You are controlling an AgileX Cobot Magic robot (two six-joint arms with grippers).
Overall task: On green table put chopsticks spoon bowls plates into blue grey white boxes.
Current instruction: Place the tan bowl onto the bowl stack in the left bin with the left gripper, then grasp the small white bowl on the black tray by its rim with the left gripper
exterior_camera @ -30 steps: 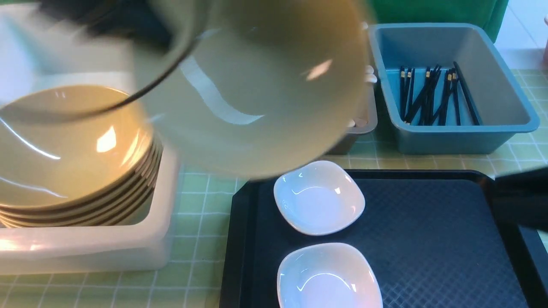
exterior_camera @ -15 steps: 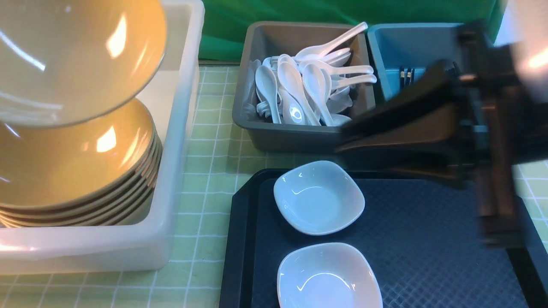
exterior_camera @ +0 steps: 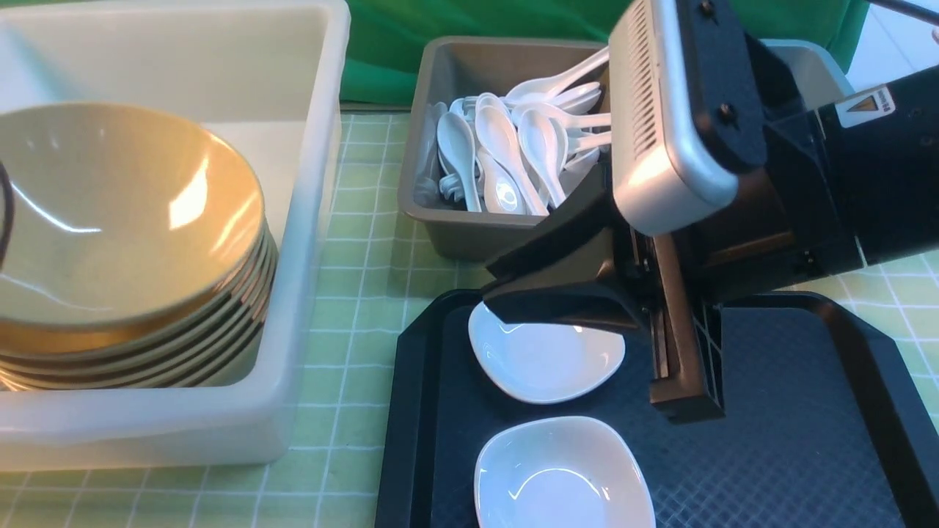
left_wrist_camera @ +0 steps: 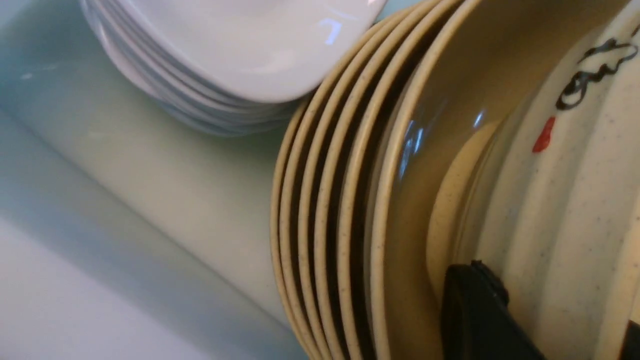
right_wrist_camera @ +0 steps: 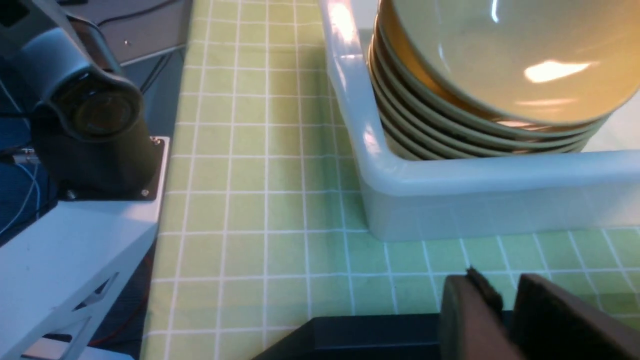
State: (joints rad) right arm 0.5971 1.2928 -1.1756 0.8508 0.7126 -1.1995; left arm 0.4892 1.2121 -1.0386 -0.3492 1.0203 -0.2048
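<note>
Tan and glossy, the top bowl [exterior_camera: 125, 213] lies tilted on the stack of matching bowls [exterior_camera: 183, 352] at the near end of the white box [exterior_camera: 308, 220]. The left gripper [left_wrist_camera: 555, 325] is clenched on this bowl's painted wall, one black finger [left_wrist_camera: 475, 310] wedged between it and the bowl beneath. The stack nearly touches the box's near wall. In the left wrist view a pile of white dishes [left_wrist_camera: 225, 55] sits just beside the bowls, with bare box floor next to it.

Across a strip of green checked tablecloth [exterior_camera: 352, 279] lies a black tray [exterior_camera: 770, 455] holding two white square dishes, far [exterior_camera: 550, 367] and near [exterior_camera: 561, 477]. The right gripper [exterior_camera: 506, 290] hangs over the far dish's rim. Its fingers [right_wrist_camera: 470, 320] sit close together with nothing seen between them; parted or pressed, I cannot tell.

Beyond stand a grey box [exterior_camera: 440, 227] of white spoons [exterior_camera: 506, 154] and a blue box [exterior_camera: 821, 66], mostly hidden by the right arm, before a green backdrop [exterior_camera: 381, 51].
</note>
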